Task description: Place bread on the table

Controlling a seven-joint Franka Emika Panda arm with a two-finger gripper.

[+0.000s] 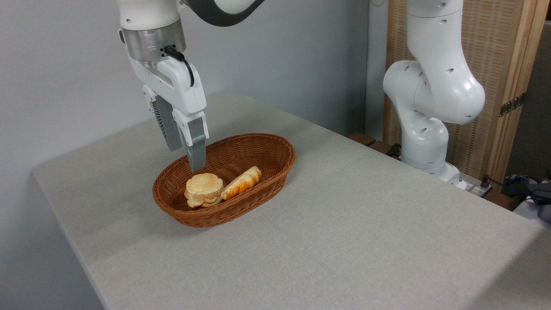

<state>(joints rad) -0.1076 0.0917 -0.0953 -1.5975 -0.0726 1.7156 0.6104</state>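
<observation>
An oval brown wicker basket [275, 165] sits on the table [344, 224] and holds two things: the bread [242, 182], a long golden-orange loaf leaning on the right inner wall, and a round pale stacked bun [204, 190] touching its left end. The weave is tight and ribbed, the loaf's crust bumpy with paler seams, and the table's cover is a light grey-beige woven cloth. The gripper [186, 157] hangs fingers-down over the basket's left end, just above the bun, its grey fingers wide apart and holding nothing.
</observation>
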